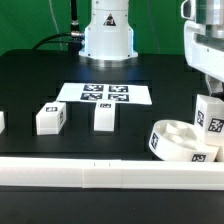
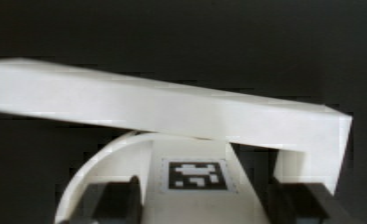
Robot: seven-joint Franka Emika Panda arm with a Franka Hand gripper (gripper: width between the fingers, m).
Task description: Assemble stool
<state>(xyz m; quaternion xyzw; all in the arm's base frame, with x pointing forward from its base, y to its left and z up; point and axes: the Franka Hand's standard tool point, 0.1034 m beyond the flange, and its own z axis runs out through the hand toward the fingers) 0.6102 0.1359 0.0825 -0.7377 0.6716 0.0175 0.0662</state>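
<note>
The round white rimmed seat (image 1: pixel 178 133) lies at the exterior view's lower right, next to the front rail. My gripper (image 1: pixel 207 88) hangs over the seat's right side, shut on a white tagged leg (image 1: pixel 210 116) that it holds upright against the seat. In the wrist view the leg (image 2: pixel 199 172) sits between my two dark fingers (image 2: pixel 105 200), with its tag facing the camera and my gripper (image 2: pixel 208 205) closed around it. A curved white edge (image 2: pixel 73 178) beside one finger looks like the seat rim. Two loose legs (image 1: pixel 50 117) (image 1: pixel 104 118) lie on the black table.
The marker board (image 1: pixel 105 93) lies behind the loose legs, in front of the robot base (image 1: pixel 107 35). A long white border rail (image 1: pixel 90 172) runs along the front edge, and its corner shows in the wrist view (image 2: pixel 153 100). Another white piece (image 1: pixel 2 122) shows at the left edge.
</note>
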